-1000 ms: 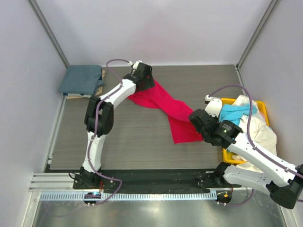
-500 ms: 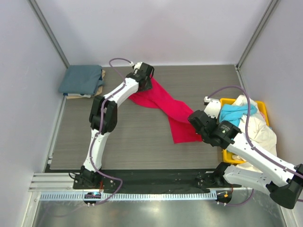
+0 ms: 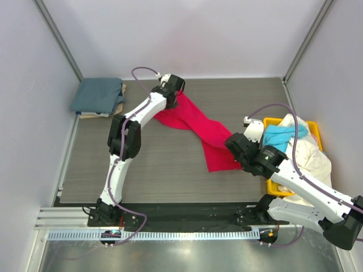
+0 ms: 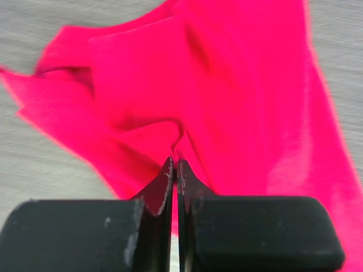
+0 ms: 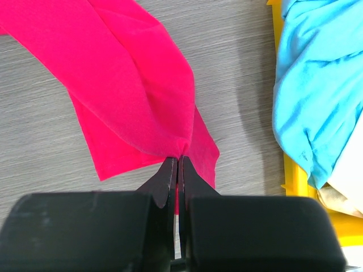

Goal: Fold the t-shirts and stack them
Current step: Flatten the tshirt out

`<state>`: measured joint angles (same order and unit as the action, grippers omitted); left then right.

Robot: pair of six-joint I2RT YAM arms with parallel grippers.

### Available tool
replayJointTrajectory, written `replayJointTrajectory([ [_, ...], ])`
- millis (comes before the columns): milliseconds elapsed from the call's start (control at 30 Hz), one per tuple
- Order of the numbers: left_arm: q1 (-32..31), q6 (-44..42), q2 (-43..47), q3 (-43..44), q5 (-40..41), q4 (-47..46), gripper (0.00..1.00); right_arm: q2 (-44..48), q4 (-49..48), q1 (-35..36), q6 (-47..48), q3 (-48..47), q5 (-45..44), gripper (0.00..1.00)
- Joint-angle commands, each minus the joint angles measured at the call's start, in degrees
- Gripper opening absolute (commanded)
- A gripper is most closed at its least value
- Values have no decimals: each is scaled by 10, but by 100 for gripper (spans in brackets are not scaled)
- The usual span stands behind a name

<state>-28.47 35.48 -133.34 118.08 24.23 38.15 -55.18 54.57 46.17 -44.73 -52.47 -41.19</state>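
Cloth of the red shirt [image 3: 199, 129] is pinched at opposite ends by the left gripper [image 4: 175, 170] and right gripper [image 5: 180, 164], spanning the table [image 3: 170, 170] diagonally, seemingly to spread it flat for folding.

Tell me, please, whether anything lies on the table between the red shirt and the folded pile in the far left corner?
Nothing visible does. The red shirt, pinched by the left hand and right hand, is separated from the folded pile only by bare table; just the left arm's own forearm reaches over that strip.
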Motion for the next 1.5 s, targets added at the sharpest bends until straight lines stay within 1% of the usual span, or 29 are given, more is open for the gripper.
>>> replayJointTrajectory([
  [0,1,-22,96,5,69,58,0,-6,-18,0,7,-25,-14,1],
  [67,1,-38,156,-27,98,57,0,-10,-19,0,31,-65,-20,1],
  [100,2,-55,222,-65,107,52,0,-10,-19,0,41,-80,-24,1],
  [133,1,-66,253,-85,124,39,0,-9,-19,0,51,-113,-35,1],
  [200,1,-85,315,-128,146,36,0,-10,-19,0,86,-148,-46,1],
  [233,1,-104,366,-137,157,42,0,-9,-19,0,99,-183,-50,1],
  [300,0,-124,419,-155,183,53,0,-9,-20,0,130,-232,-52,1],
  [333,0,-138,466,-158,190,67,0,-9,-23,0,140,-246,-51,1],
  [433,1,-169,529,-152,211,90,0,-12,-29,0,176,-292,-36,1],
  [467,0,-176,564,-140,208,98,0,-13,-29,0,181,-303,-23,1],
  [567,1,-207,626,-107,199,124,0,-12,-28,0,200,-344,6,1],
  [633,0,-224,653,-91,178,136,1,-5,-28,0,210,-370,37,1],
  [667,1,-242,682,-77,169,136,0,-1,-29,0,219,-378,46,1],
  [767,0,-271,721,-71,144,121,0,20,-31,0,247,-405,66,1],
  [800,0,-293,743,-72,140,114,0,24,-31,0,255,-416,69,1],
  [900,1,-340,781,-68,100,105,0,55,-41,0,284,-430,96,1],
  [1000,0,-368,817,-81,72,74,0,85,-59,0,308,-442,125,1],
  [1033,0,-382,842,-85,65,53,0,90,-62,0,314,-445,136,1],
  [1100,1,-401,862,-98,17,29,0,103,-71,0,325,-456,145,1],
  [1133,1,-421,883,-105,-4,0,0,108,-75,0,329,-458,149,1],
  [1167,4,-427,890,-116,-35,-17,1,117,-88,0,330,-460,151,1],
  [1200,7,-433,896,-119,-49,-45,1,123,-96,0,333,-457,146,1],
  [1233,10,-444,895,-119,-58,-58,1,127,-105,0,335,-455,139,1],
  [1333,16,-464,871,-102,-93,-81,1,115,-125,0,342,-454,76,1],
  [1367,15,-475,836,-82,-95,-79,0,101,-124,0,343,-457,34,1],
  [1400,16,-476,816,-72,-75,-74,0,70,-120,0,345,-461,10,1],
  [1433,16,-477,784,-52,-60,-50,0,48,-117,1,348,-461,-21,1],
  [1467,16,-481,749,17,-54,-15,0,27,-112,1,358,-460,-50,1],
])
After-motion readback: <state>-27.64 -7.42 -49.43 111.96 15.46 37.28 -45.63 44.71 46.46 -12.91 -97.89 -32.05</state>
